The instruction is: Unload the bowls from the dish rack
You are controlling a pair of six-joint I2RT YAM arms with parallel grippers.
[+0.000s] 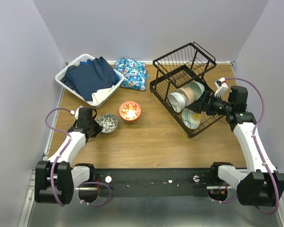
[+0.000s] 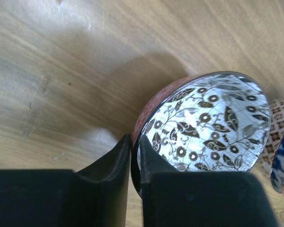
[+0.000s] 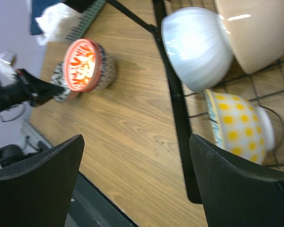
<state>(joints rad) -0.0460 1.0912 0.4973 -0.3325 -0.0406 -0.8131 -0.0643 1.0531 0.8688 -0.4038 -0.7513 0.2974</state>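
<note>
The black wire dish rack (image 1: 162, 90) stands at the back right. Its lower tier holds a white bowl (image 1: 176, 101), a tan bowl (image 1: 188, 94), a mint green bowl (image 1: 198, 87) and a yellow bowl with a teal rim (image 1: 191, 119). My right gripper (image 1: 204, 105) is open and empty beside them. In the right wrist view the right gripper (image 3: 135, 138) hangs over the rack's edge bar (image 3: 177, 113), near the yellow bowl (image 3: 241, 125) and the white bowl (image 3: 196, 45). My left gripper (image 2: 135, 142) is shut on the rim of a black-and-white patterned bowl (image 2: 213, 123), low over the table (image 1: 107, 122).
A red-orange floral bowl (image 1: 130, 111) sits on the table right of the patterned bowl. A white laundry basket (image 1: 66, 78) with dark clothes stands at the back left. A blue floral cloth (image 1: 132, 73) lies next to it. The rack's angled upper tier (image 1: 184, 59) is behind the bowls.
</note>
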